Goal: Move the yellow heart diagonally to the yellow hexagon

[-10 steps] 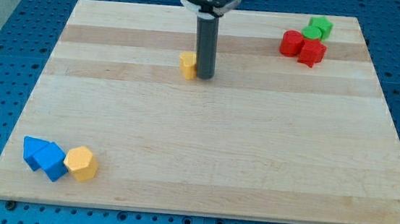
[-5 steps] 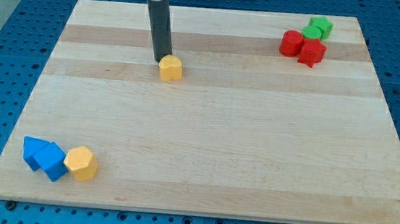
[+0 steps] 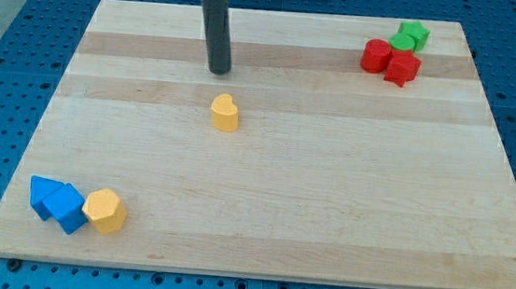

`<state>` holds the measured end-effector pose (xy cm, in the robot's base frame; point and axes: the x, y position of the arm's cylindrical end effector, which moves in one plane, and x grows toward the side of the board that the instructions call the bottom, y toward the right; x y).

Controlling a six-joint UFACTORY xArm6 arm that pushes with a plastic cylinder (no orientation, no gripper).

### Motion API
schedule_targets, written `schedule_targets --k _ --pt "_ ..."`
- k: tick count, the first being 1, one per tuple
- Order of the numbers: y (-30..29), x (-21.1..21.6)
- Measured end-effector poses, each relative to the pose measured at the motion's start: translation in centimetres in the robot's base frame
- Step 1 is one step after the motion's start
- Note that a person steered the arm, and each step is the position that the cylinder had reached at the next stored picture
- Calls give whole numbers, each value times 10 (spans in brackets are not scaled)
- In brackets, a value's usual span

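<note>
The yellow heart (image 3: 225,113) sits on the wooden board a little above and left of the middle. The yellow hexagon (image 3: 104,211) lies near the view's bottom left corner, touching the right side of two blue blocks (image 3: 57,202). My tip (image 3: 219,69) is on the board just above the heart, slightly to its left, with a clear gap between them.
Two red blocks (image 3: 388,60) and two green blocks (image 3: 409,35) are clustered at the view's top right. The board's edge (image 3: 256,273) runs along the view's bottom, with a blue perforated table around it.
The yellow heart has slid down and slightly left across the frames. My tip went from the heart's right side to above it, and now stands apart from it.
</note>
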<state>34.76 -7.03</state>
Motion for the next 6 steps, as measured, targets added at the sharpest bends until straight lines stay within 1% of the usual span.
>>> schedule_targets --k 1,2,6 --pt "13 29" --pt "13 29" --pt "-13 129"
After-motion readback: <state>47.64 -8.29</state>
